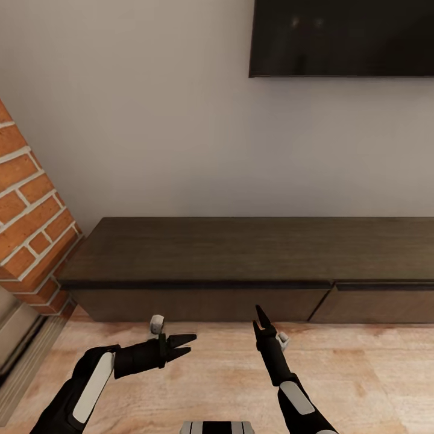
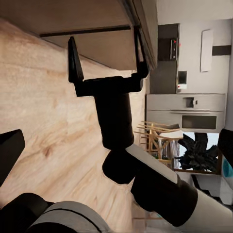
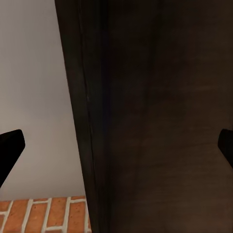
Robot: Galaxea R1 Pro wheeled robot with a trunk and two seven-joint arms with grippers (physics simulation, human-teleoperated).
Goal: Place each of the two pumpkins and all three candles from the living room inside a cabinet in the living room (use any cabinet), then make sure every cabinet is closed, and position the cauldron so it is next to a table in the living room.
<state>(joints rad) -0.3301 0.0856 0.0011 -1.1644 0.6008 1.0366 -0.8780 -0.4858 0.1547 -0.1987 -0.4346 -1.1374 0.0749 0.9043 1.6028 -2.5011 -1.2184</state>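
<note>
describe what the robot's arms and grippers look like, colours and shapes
Both arms are matte black with rounded, tubular segments and a pale grey-white panel set into each forearm. The left gripper and right gripper each end in two slim black fingers tapering to points. A small light-grey block sits beside each wrist. In the left wrist view the right gripper sits on a black crossbar and cylindrical wrist. No cables or markings show.

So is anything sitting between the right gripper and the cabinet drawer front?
Nothing visible does. The right gripper hangs open above bare wood floor, just short of the closed cabinet drawer front, with no object between them.
</note>
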